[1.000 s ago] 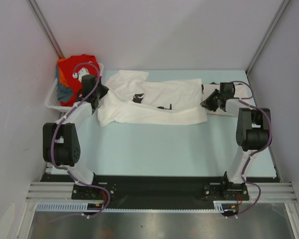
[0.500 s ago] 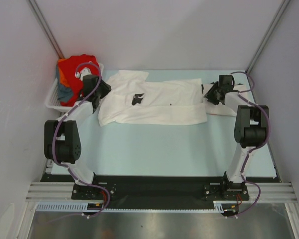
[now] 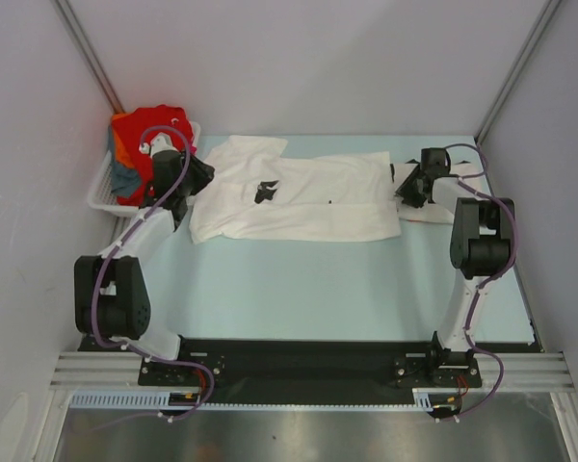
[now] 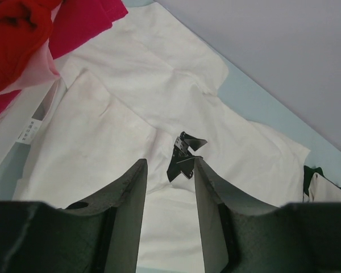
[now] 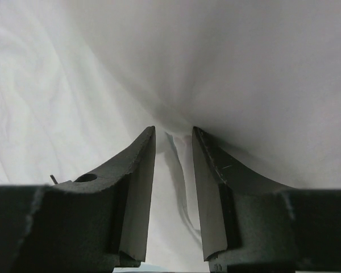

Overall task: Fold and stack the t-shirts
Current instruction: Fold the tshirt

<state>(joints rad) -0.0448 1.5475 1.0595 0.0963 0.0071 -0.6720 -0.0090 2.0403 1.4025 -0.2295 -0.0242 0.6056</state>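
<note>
T-shirt (image 3: 308,202), white with black prints, lay spread across the table's (image 3: 318,279) far side. Left gripper (image 4: 169,170) was at its left end, right gripper (image 5: 173,136) at its right. Both had fingers parted and held nothing. Red tee (image 3: 143,128) lay heaped in basket (image 3: 100,192).

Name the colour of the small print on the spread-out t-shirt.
Black print on the white t-shirt; left wrist view shows it best.

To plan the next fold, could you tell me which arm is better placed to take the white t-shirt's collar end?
Probably left: the left end effector is open at the collar end of the white t-shirt, beside the basket; the right end effector is open at the opposite end.
</note>
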